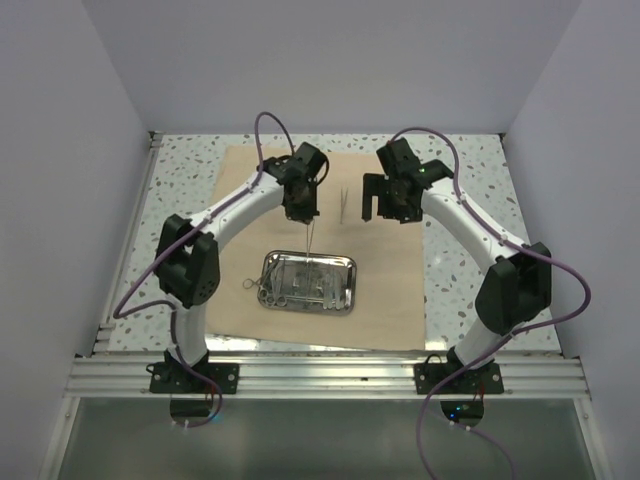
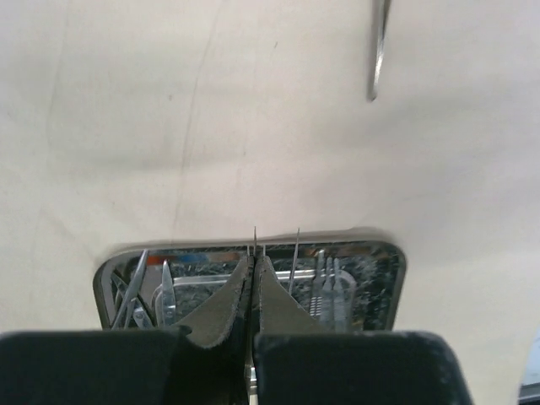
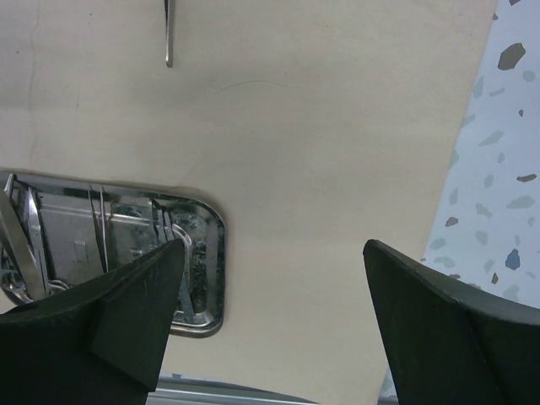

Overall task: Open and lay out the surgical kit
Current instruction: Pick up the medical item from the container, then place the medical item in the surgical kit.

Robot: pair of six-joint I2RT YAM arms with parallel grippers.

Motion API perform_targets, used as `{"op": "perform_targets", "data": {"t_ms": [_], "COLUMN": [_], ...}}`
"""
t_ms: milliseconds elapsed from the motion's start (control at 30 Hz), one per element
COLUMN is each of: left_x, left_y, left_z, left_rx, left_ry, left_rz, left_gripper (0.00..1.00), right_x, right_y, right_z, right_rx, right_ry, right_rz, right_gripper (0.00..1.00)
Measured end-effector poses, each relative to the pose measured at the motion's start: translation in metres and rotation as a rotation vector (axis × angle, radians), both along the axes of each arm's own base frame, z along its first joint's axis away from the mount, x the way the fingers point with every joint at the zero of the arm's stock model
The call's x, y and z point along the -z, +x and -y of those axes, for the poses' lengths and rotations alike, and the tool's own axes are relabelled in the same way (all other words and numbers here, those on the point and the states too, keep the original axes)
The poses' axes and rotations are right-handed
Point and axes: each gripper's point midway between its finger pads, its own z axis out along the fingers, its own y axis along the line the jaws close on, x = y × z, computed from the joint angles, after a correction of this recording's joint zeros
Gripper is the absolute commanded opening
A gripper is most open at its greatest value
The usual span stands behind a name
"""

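At centre of the cloth wrap point(image 1: 390, 290), spread flat: steel tray point(image 1: 354, 275), long side running 9-to-3 in the top view. Several thin silvery instruments point(image 1: 295, 285) are heaped inside it, and one ring handle point(image 1: 248, 285) hangs over the 9 o'clock rim.

Just 12 o'clock of the tray, above it: left gripper point(image 1: 303, 215), fingers pinched together on a thin pointed instrument point(image 1: 309, 240). Its long axis runs 12-to-6 in the top view, free end toward the tray. In the left wrist view the fine tips point(image 2: 255, 239) poke just beyond the closed left gripper point(image 2: 255, 263), with the tray point(image 2: 396, 278) below and cloth wrap point(image 2: 169, 126) beyond. Cannot tell if it is tweezers or a probe.

At 3 o'clock of the left gripper, near it: one instrument lies on the cloth point(image 1: 346, 203), also 12-to-6, between the two grippers. It shows at the top edge of both wrist views point(image 2: 380, 51) point(image 3: 169, 34).

Further toward 3 o'clock: right gripper point(image 1: 383, 208), fingers wide apart, holding nothing. Its wrist view shows the right gripper point(image 3: 274, 253) over bare cloth wrap point(image 3: 337, 169), the tray's corner point(image 3: 218, 253) at 9 o'clock and speckled table point(image 3: 515, 169) at 3 o'clock.

Judgement: wrap open, layout barely started. The left arm has the piece; the likely put-down is bare cloth beside the laid one, parallel to it.
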Motion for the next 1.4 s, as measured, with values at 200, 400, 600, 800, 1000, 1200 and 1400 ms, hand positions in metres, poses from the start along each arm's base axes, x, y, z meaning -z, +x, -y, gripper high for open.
{"op": "perform_targets", "data": {"t_ms": [200, 400, 600, 800, 1000, 1200, 1400], "left_x": [-0.038, -0.008, 0.029, 0.02, 0.022, 0.026, 0.031], "left_y": [0.063, 0.126, 0.153, 0.179, 0.189, 0.185, 0.174], "left_z": [0.02, 0.034, 0.035, 0.057, 0.073, 0.083, 0.076], "left_rx": [-0.005, -0.009, -0.006, 0.03, 0.063, 0.081, 0.082], "left_ry": [-0.078, -0.116, -0.148, -0.254, -0.314, -0.352, -0.331], "left_rz": [0.118, 0.15, 0.16, 0.259, 0.292, 0.272, 0.24], "left_gripper": [0.0, 0.0, 0.0, 0.0, 0.39, 0.54, 0.44], "right_x": [-0.004, -0.007, -0.012, -0.011, -0.011, -0.011, -0.005], "right_y": [0.0, -0.004, -0.014, -0.019, -0.019, -0.018, -0.021], "right_z": [0.001, 0.004, 0.012, 0.015, 0.017, 0.018, 0.02], "right_rx": [0.001, 0.004, 0.012, 0.015, 0.019, 0.027, 0.035], "right_ry": [-0.003, -0.01, -0.022, -0.037, -0.044, -0.05, -0.058], "right_rz": [0.002, -0.001, 0.003, -0.013, -0.012, -0.01, -0.024], "right_gripper": [0.91, 0.92, 0.91, 0.91, 0.91, 0.91, 0.91]}}
